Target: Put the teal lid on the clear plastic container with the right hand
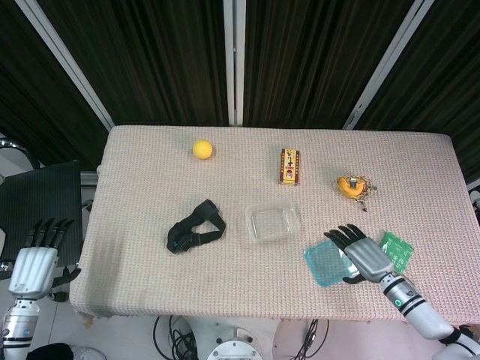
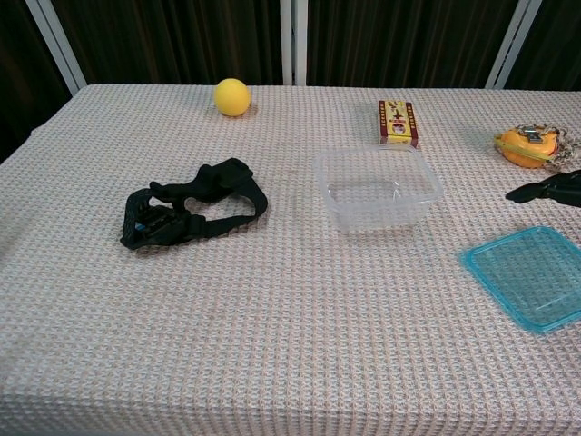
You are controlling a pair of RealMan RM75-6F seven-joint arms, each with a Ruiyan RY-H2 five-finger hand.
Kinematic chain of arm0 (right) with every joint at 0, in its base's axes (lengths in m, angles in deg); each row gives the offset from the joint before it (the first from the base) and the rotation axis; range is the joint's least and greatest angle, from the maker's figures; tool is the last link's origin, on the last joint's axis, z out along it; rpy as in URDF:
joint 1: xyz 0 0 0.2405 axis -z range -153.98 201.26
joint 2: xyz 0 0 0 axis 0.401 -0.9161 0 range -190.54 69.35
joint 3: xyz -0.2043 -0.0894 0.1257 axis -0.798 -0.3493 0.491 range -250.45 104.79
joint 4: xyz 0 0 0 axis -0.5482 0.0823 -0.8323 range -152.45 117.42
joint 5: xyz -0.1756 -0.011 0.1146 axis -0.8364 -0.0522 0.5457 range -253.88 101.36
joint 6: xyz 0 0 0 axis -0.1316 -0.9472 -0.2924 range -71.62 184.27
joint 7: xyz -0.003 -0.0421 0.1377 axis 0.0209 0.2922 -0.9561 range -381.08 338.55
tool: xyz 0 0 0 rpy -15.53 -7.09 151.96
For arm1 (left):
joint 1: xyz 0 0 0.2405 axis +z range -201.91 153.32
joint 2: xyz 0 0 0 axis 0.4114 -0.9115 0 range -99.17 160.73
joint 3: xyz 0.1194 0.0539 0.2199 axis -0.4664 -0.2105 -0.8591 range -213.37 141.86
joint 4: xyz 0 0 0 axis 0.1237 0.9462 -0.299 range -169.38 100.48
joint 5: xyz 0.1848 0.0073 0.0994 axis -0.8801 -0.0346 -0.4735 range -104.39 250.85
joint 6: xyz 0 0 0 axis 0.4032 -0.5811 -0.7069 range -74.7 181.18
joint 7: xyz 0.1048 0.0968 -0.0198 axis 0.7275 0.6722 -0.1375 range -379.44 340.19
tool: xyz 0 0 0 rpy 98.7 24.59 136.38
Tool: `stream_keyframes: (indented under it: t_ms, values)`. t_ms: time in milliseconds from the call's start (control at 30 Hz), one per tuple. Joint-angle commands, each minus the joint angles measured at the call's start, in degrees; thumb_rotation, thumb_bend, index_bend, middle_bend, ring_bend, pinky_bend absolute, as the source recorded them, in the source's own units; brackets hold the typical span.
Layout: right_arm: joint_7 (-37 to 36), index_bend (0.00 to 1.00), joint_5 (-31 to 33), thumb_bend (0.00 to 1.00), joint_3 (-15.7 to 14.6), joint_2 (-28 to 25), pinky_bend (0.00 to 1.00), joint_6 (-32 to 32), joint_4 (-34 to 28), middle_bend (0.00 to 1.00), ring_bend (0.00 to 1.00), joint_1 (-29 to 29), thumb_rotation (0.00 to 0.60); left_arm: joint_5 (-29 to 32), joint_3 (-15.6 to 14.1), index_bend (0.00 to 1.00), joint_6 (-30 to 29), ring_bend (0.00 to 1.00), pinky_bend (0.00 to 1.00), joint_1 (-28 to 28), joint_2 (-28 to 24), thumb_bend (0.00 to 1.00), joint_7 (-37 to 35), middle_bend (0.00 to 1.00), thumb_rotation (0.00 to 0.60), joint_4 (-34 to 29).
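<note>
From the head view, your container (image 1: 273, 223) sits open near the middle of the table (image 1: 150, 187), nothing visible inside it. The lid (image 1: 325, 264) lies flat on the cloth toward the near right edge, close beside the container. Your right hand (image 1: 361, 258) is over the lid's right side, fingers spread and pointing up-left, holding nothing; whether it touches the lid you cannot tell from here. Just right of the hand is a green packet (image 1: 395, 249). Your left hand (image 1: 36, 259) hangs off the table's left side, fingers straight and slightly apart, empty. A black strap (image 1: 193, 227) lies left of the container, a yellow ball (image 1: 202, 148) far back, a small box (image 1: 290, 166) behind the container, an orange object (image 1: 352, 185) back right.

Now the chest view: the container (image 2: 377, 189) shows its clear walls plainly, and it is empty. The lid (image 2: 533, 275) lies at the right edge, partly cut off by the frame. Of your right hand (image 2: 549, 190) you get only dark fingertips poking in from the right, above and behind the lid, clear of it. The left hand and the green packet do not show here. The strap (image 2: 192, 215), ball (image 2: 231, 96), box (image 2: 398, 123) and orange object (image 2: 529, 145) all do.
</note>
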Motion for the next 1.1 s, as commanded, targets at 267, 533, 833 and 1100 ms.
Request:
stream_keyframes:
  t_ms: [267,533,833,1100]
  values:
    - [-0.5,0.00,-1.9,0.03,0.0,0.0,0.00,-4.4,1.1,0.10,0.00,-2.1,0.600,0.1,-0.2,0.10,-0.8,0.03,0.00,0.8,-0.8,0.00,1.2,0.09,0.600,-1.6]
    - [-2.1,0.00,-2.7,0.03,0.2,0.5,0.00,-5.3,2.3,0.10,0.00,-2.3,0.600,0.3,0.0,0.10,-0.3,0.03,0.00,0.5,-1.1,0.00,2.0,0.09,0.600,-2.4]
    - [-3.9,0.00,-2.9,0.04,0.4,1.5,0.00,-7.6,3.7,0.13,0.00,-3.2,0.600,0.5,0.0,0.10,-0.3,0.03,0.00,0.7,-1.4,0.00,2.3,0.09,0.600,-3.0]
    - [-6.3,0.15,-4.2,0.22,1.0,2.1,0.00,-3.6,4.5,0.29,0.00,-1.8,0.600,0.2,0.0,0.10,-0.6,0.03,0.00,0.8,-1.5,0.00,2.2,0.09,0.600,-3.1]
